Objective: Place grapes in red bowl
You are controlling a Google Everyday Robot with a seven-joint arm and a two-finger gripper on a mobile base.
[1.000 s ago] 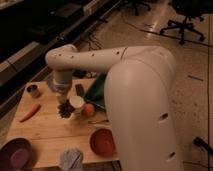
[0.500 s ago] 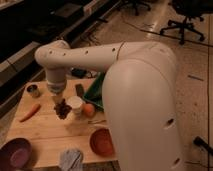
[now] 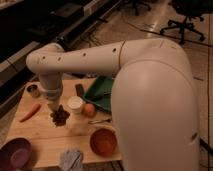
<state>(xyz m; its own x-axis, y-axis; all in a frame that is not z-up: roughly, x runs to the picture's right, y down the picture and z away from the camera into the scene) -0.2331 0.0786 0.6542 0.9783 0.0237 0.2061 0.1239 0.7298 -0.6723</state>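
Wood tabletop (image 3: 42, 135), 1 pc, is laid with: red bowl (image 3: 103, 142) x1, purple bowl (image 3: 15, 151) x1, carrot (image 3: 30, 112) x1, orange fruit (image 3: 89, 109) x1, white cup (image 3: 75, 104) x1, green tray (image 3: 102, 89) x1. Gripper (image 3: 54, 107) is held over mid-table with grapes in it, fingers pressed together on cluster top. Red bowl is set nr front edge, apart from grapes; bare wood is seen btwn. Cup and fruit are stood just beside each other; table's right side is hidden by arm (image 3: 150, 100).
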